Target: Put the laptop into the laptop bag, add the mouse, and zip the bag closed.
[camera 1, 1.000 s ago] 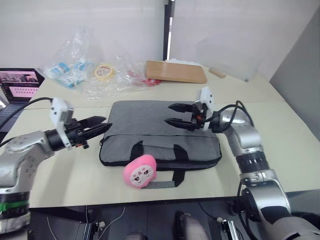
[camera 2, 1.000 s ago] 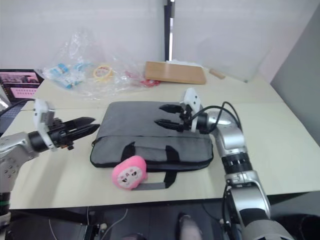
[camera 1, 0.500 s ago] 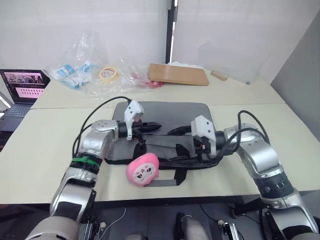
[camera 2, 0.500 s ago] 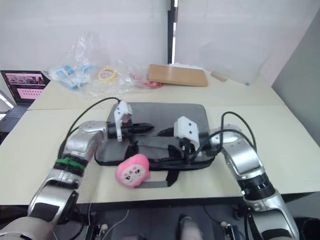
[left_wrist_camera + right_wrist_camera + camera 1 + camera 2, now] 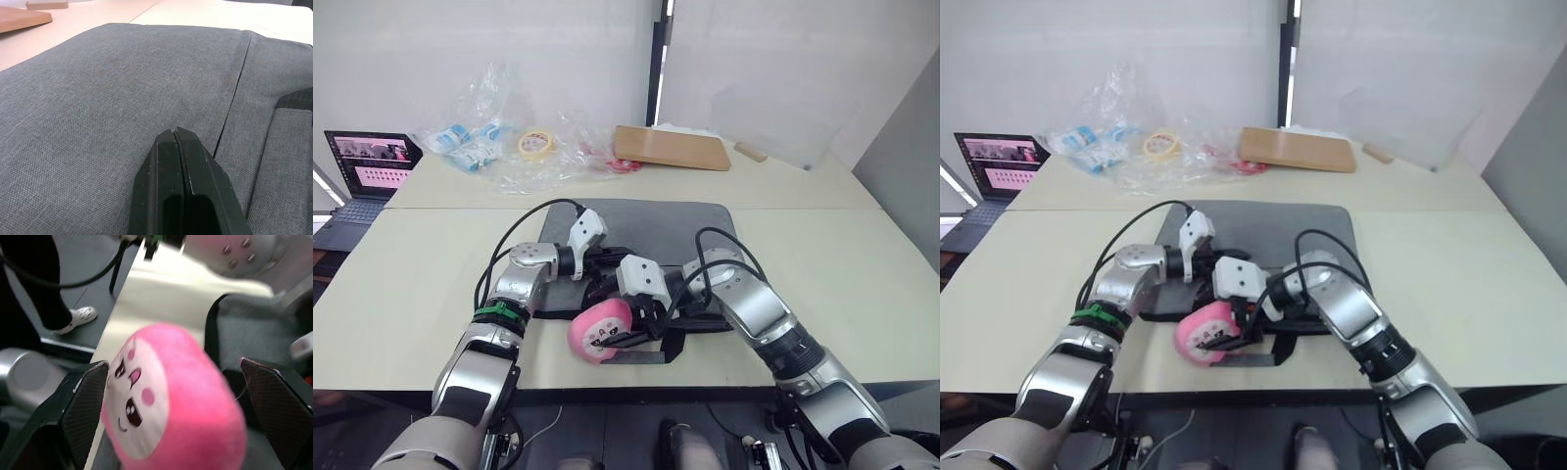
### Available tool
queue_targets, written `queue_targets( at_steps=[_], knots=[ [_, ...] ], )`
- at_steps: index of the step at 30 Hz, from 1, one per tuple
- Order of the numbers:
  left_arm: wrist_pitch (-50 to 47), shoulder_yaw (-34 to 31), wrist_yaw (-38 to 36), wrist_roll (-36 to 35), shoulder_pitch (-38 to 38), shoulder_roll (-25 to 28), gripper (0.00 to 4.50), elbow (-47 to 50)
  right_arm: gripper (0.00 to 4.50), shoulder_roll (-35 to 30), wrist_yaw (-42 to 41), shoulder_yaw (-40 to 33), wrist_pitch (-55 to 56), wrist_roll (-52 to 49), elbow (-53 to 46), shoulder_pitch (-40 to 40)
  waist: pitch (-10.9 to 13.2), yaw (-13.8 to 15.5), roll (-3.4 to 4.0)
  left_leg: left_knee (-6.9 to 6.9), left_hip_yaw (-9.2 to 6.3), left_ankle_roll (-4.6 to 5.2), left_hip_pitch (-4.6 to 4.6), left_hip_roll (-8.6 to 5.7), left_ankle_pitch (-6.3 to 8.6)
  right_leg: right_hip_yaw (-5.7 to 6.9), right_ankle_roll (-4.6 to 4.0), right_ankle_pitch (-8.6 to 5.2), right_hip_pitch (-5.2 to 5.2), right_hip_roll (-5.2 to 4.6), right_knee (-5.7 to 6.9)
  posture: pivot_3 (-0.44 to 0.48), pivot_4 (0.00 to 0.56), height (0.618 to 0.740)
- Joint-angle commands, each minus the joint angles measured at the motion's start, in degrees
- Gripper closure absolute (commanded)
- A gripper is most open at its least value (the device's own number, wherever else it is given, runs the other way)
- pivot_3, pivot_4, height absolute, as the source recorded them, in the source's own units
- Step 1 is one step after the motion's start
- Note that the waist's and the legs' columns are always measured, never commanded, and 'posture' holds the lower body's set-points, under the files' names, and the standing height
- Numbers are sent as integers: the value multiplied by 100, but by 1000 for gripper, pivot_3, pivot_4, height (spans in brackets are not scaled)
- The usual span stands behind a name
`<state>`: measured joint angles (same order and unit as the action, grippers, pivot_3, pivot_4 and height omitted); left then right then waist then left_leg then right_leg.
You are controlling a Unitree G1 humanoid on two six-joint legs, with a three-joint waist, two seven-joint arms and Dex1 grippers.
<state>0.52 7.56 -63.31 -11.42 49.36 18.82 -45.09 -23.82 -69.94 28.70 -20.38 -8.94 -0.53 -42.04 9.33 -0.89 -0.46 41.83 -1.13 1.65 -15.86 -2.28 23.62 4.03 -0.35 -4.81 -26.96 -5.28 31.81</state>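
The worktop (image 5: 401, 284) carried the laptop bag (image 5: 680, 220) lying flat near its front edge, long axis running left to right, strap handles toward the front; whether anything lay inside could not be told. Along the back edge sat a wooden board (image 5: 668, 148) and clear plastic bags (image 5: 475, 137) holding small packets, with a tape roll (image 5: 535, 145) among them. A small dark laptop (image 5: 367, 166) stood open at the back left corner. A pink toy (image 5: 166, 396) lay at the bag's front edge between the spread fingers (image 5: 85, 401) of the right gripper (image 5: 631, 328), contact unclear. The left gripper (image 5: 174, 147) rested pinched together, empty, over the grey fabric.
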Motion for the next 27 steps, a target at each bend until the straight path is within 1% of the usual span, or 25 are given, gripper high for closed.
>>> queue_targets(
  at_steps=[1,6,12,14,18,22,25,27],
  knots=[
    [-194,-17,150,191,-241,88,4499,9,245,64,-14,-57,276,68,110,-24,0,-2,0,0,0,0,0,0,0,0,0,0,0,0,1,0,150,740],
    [-286,-31,137,218,-439,139,4500,241,1860,42,-174,-126,245,-40,81,5,0,-12,0,0,0,-1,2,3,0,-3,0,0,0,1,4,0,150,740],
    [-348,-16,136,251,-508,157,4500,348,3971,-149,-270,-248,187,-100,-143,178,0,-9,1,0,-1,-1,2,3,0,-2,0,0,0,1,3,0,150,740],
    [-335,-4,140,269,-515,149,4500,348,4478,-275,-295,-334,127,-175,-302,263,-1,-5,0,-1,-1,-1,2,3,0,-2,0,0,0,1,3,0,150,740],
    [-183,84,199,395,-579,113,4500,300,4478,-666,-274,-714,-285,-568,-977,546,-1,9,0,-1,-1,0,-2,3,1,-2,0,0,1,1,1,0,150,740],
    [38,82,265,370,-798,-47,4500,202,4478,-1247,-63,-1324,-923,-1051,-2016,1190,-7,60,2,-2,-5,1,-25,3,2,-1,1,0,8,-1,-3,0,150,740],
    [174,48,200,340,-959,-40,4500,210,4478,-1525,205,-1662,-1334,-1304,-2582,1586,-10,79,0,-2,-7,5,-18,5,5,2,2,0,27,-3,-12,0,150,740],
    [289,63,128,363,-1066,-3,4500,208,4478,-1692,398,-1867,-1493,-1378,-2800,1865,-16,73,1,-5,-5,11,10,11,8,0,5,0,52,0,-18,0,150,740]
  ],
)
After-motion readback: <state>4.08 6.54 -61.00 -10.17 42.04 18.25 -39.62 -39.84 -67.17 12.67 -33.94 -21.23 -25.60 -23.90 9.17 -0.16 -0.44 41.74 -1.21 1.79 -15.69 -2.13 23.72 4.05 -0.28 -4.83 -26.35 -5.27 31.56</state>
